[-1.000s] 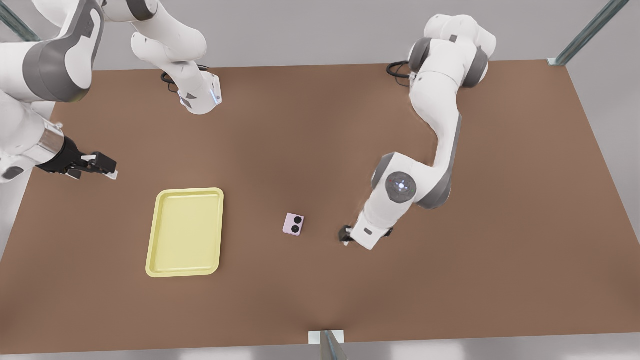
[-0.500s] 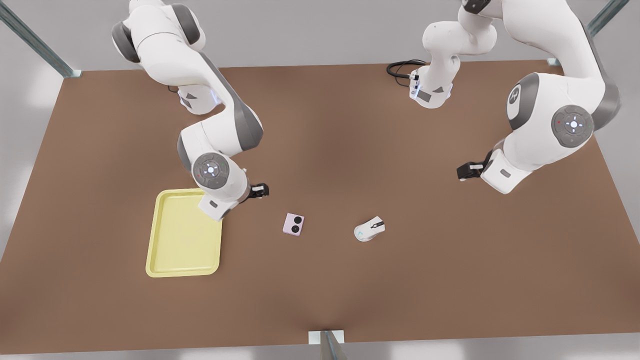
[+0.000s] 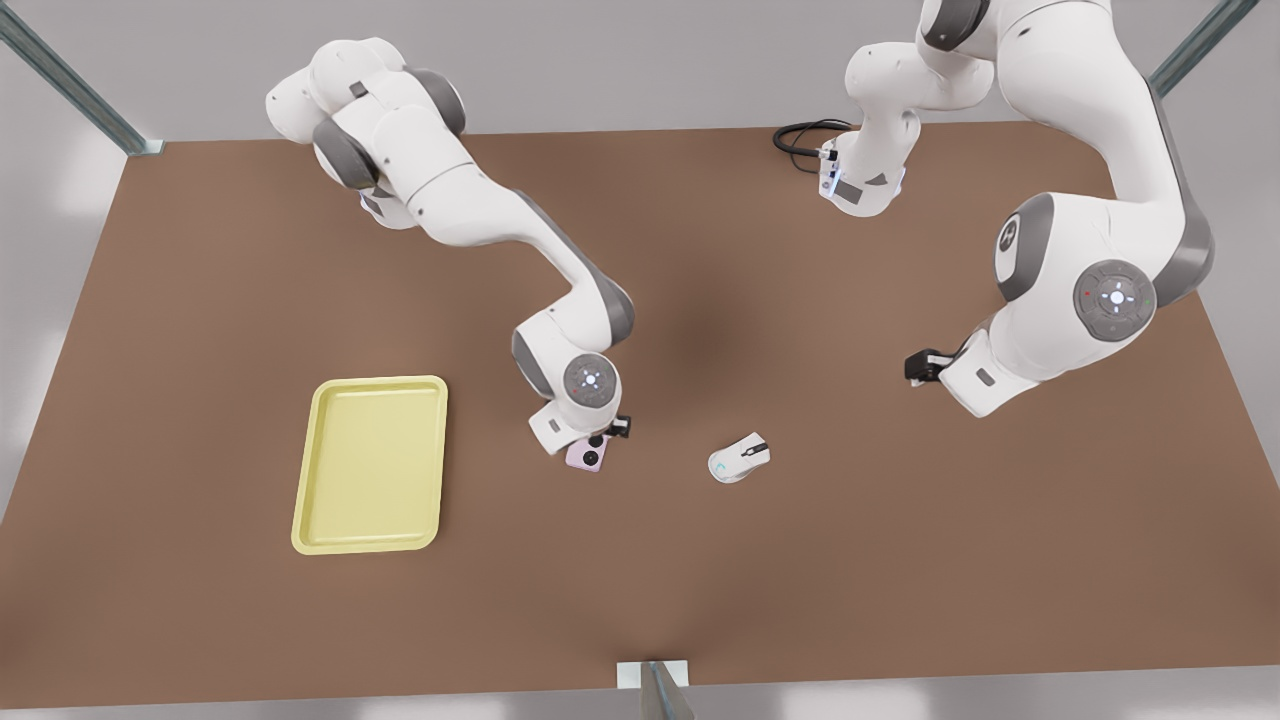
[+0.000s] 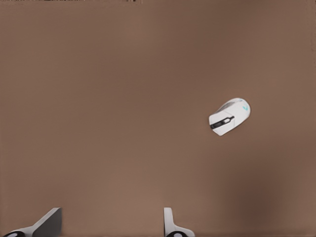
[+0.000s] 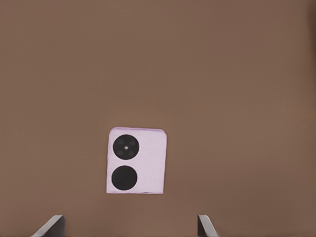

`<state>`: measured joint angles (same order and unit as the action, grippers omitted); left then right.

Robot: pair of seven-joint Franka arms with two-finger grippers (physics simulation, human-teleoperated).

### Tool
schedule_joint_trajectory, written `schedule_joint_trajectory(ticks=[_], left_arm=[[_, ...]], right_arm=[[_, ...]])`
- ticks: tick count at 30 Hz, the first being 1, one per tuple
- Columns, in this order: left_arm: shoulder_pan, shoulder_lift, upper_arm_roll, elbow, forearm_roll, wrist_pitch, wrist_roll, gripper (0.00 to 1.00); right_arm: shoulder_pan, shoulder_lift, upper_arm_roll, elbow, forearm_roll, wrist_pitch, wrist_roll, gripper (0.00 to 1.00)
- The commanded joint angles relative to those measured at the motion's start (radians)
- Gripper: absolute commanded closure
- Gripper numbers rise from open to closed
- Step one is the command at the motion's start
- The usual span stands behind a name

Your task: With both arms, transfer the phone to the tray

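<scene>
The pale pink-lilac phone [image 3: 583, 459] lies flat on the brown table, its two black camera circles facing up. My right gripper [image 3: 612, 429] hovers directly over its far edge, partly covering it. In the right wrist view the phone [image 5: 136, 160] sits just ahead of the open right gripper [image 5: 129, 227], whose fingertips [image 5: 50, 225] stand wider than the phone. The yellow tray [image 3: 369, 464] lies at the front view's left, apart from the phone. My left gripper [image 3: 917, 366] waits above the table at the front view's right; its wrist view shows the gripper [image 4: 109, 227] open.
A white computer mouse [image 3: 739, 460] lies on the table to the front view's right of the phone, also seen as the mouse [image 4: 229, 116] from the left wrist. A black cable [image 3: 800, 135] loops by the far arm base. Table edges run along the front and both sides.
My right gripper has swung from beside the tray's far corner to above the phone. The left arm has shifted slightly toward the front view's left. Phone, mouse and tray have not moved.
</scene>
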<state>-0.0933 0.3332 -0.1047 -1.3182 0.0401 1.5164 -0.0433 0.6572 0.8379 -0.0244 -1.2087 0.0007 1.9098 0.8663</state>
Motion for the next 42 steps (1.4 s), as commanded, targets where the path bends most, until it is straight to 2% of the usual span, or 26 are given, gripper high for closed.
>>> schedule_joint_trajectory(ticks=[1, 9, 19, 35, 38, 39, 42], left_arm=[[0.000, 0.000, -0.001, 0.000, 0.001, 0.013, 0.134, 0.00], [-0.003, 0.007, -0.001, 0.002, 0.003, 0.011, 0.120, 0.00], [-0.005, 0.035, 0.000, -0.012, -0.006, -0.001, 0.091, 0.00], [-0.003, 0.073, 0.010, -0.010, -0.006, -0.009, 0.077, 0.00], [-0.003, 0.073, 0.010, -0.010, -0.006, -0.007, 0.077, 0.00], [-0.003, 0.073, 0.010, -0.010, -0.006, -0.007, 0.077, 0.00], [-0.003, 0.073, 0.010, -0.010, -0.006, -0.007, 0.077, 0.00]], right_arm=[[0.001, -0.002, 0.001, -0.031, -0.010, 0.169, 0.346, 0.00], [-0.050, 0.020, 0.054, -0.147, -0.002, 0.379, 0.316, 0.00], [-0.059, 0.013, 0.052, -0.223, -0.013, 0.397, 0.232, 0.00], [-0.059, 0.055, 0.054, -0.223, -0.013, 0.436, 0.224, 0.00], [-0.062, 0.056, 0.054, -0.221, -0.011, 0.434, 0.227, 0.03], [-0.062, 0.056, 0.054, -0.221, -0.011, 0.434, 0.226, 0.11], [-0.062, 0.056, 0.054, -0.223, -0.013, 0.434, 0.224, 0.17]])
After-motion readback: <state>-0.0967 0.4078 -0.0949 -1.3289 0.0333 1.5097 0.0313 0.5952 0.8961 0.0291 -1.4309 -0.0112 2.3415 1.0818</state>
